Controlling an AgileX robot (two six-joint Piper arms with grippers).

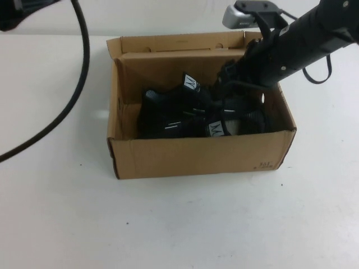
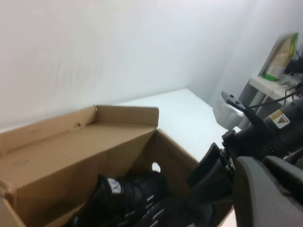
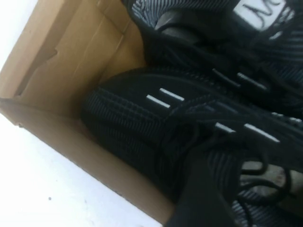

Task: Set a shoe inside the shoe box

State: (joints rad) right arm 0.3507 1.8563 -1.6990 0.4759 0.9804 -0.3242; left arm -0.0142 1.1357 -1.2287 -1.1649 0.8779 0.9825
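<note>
The brown cardboard shoe box [image 1: 196, 157] stands open in the middle of the table, with two black mesh sneakers in it. The shoe [image 1: 238, 120] lies along the front wall, white tongue label up; in the right wrist view [image 3: 156, 123] its white dashes and laces show. Its pair-mate [image 1: 168, 103] lies behind it. My right gripper [image 1: 229, 78] reaches down into the box from the back right, right at the shoe's opening [image 3: 199, 203]. My left gripper [image 2: 279, 184] is raised off to the left of the box, shut and empty.
The box's back flap [image 1: 179, 42] stands up and an inner flap [image 1: 168, 67] leans inward. A finger hole [image 2: 155, 166] shows in the end wall. White table [image 1: 179, 224] lies all around. A black cable [image 1: 73, 95] hangs at left.
</note>
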